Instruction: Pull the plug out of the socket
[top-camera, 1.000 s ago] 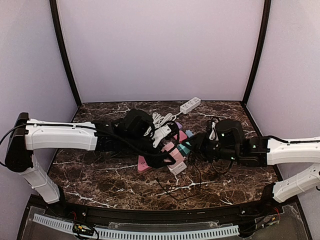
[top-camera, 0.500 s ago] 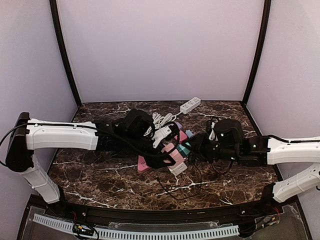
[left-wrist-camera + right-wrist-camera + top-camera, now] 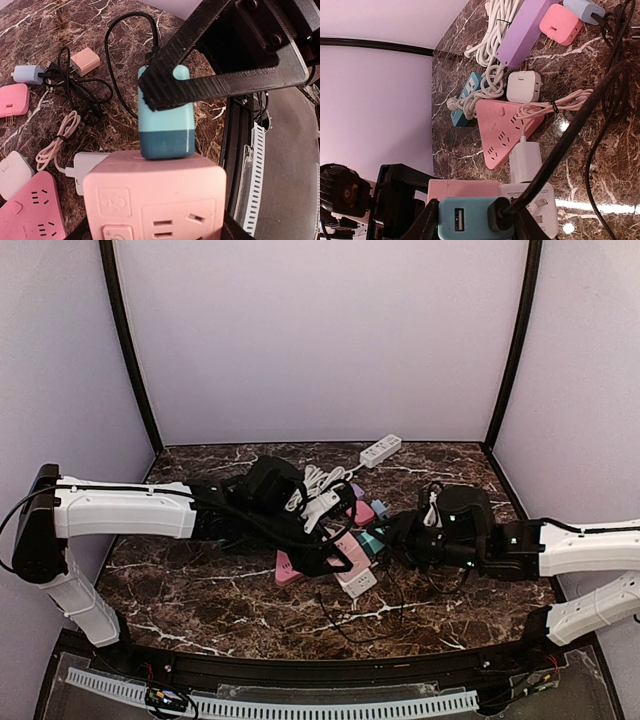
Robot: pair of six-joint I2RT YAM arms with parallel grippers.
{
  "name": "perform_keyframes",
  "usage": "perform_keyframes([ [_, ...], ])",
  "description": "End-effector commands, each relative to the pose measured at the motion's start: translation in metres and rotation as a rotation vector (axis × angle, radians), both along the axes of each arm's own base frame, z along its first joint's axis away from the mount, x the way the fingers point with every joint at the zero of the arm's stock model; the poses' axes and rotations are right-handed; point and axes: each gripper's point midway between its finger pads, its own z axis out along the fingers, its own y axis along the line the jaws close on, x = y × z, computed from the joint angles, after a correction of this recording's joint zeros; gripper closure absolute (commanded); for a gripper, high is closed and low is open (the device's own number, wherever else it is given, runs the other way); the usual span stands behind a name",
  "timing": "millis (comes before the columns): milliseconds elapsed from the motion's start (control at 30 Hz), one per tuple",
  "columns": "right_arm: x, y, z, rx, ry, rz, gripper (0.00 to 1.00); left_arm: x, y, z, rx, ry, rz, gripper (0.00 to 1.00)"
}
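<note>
The socket is a pink cube (image 3: 150, 200), and my left gripper (image 3: 152, 220) is shut on its sides; only the tips of the jaws show at the bottom of the left wrist view. The plug (image 3: 165, 125), a teal block with a darker base, still sits seated in the cube's top face. My right gripper (image 3: 475, 222) is shut on the plug (image 3: 465, 220), and its black cable (image 3: 570, 135) runs off up to the right. In the top view the two grippers meet at the socket (image 3: 345, 543) and plug (image 3: 368, 540) mid-table.
A pink triangular power strip (image 3: 502, 130) and a white charger (image 3: 525, 161) lie right beside the grip. A purple strip (image 3: 520, 35), coiled white cords (image 3: 320, 480) and a white power strip (image 3: 380, 450) lie further back. Loose black cable trails on the marble.
The right arm has shifted slightly toward the front right, with the joined socket and plug following. Both grips are unchanged and the plug is still seated.
</note>
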Motion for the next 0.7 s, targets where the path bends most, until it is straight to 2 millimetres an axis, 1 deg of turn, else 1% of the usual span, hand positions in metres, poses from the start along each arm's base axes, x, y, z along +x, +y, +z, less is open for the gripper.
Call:
perform_keyframes([
  [0, 0.006, -0.019, -0.01, -0.038, -0.004, -0.079, 1.0, -0.003, 0.004, 0.038, -0.102, -0.017, -0.011, 0.99],
  [133, 0.008, -0.02, -0.004, -0.035, -0.012, -0.092, 1.0, 0.006, 0.011, 0.026, -0.029, -0.074, 0.01, 0.99],
  [267, 0.012, -0.019, 0.004, -0.064, -0.028, -0.094, 1.0, 0.014, 0.017, 0.013, 0.081, -0.189, 0.014, 0.99],
  [300, 0.012, -0.019, 0.006, -0.072, -0.033, -0.095, 1.0, 0.011, 0.016, 0.011, 0.097, -0.215, -0.004, 0.99],
  [367, 0.014, -0.019, 0.011, -0.08, -0.042, -0.097, 1.0, 0.013, 0.018, 0.006, 0.133, -0.254, 0.0, 0.99],
  [467, 0.016, -0.019, 0.018, -0.093, -0.062, -0.099, 1.0, 0.013, 0.019, 0.001, 0.164, -0.274, -0.007, 0.99],
  [667, 0.02, -0.017, 0.019, -0.165, -0.074, -0.089, 1.0, 0.013, 0.02, -0.01, 0.233, -0.313, -0.015, 0.99],
])
